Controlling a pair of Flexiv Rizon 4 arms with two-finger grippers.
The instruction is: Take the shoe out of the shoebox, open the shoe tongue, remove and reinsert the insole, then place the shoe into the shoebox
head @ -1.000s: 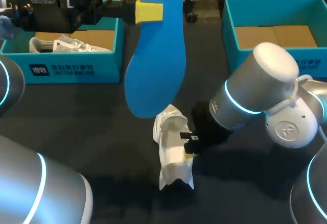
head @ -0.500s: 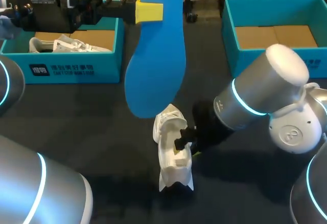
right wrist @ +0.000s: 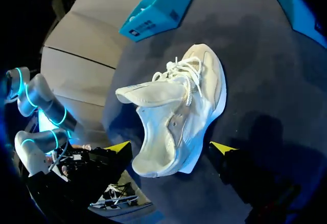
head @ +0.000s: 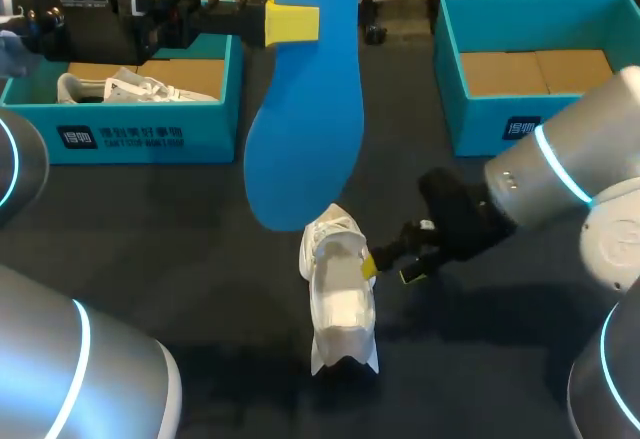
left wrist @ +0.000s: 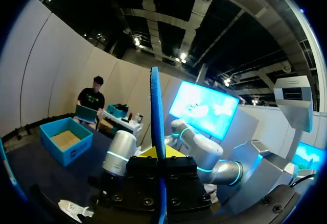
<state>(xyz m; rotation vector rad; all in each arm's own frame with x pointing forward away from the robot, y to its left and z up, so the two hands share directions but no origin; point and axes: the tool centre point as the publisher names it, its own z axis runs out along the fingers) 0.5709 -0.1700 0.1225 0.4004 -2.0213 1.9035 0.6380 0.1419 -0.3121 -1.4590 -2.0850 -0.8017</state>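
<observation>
A white shoe lies on the dark table, its tongue pulled open and its inside showing. In the right wrist view the shoe lies just ahead of my right gripper, heel end nearest its wide-open fingers. Seen from the head view, my right gripper is open at the shoe's right side, one yellow tip close to the shoe's edge. High above the table, my left gripper is shut on the blue insole, which hangs toe-down. The insole shows edge-on between the left fingers.
A teal shoebox at the back left holds a second white shoe. Another teal shoebox at the back right shows only its cardboard floor. My right arm's elbow hangs over the table's right part.
My right gripper has opened, let go of the shoe and drawn back to the right. The shoe stays on the table. The left arm and insole have not moved.
</observation>
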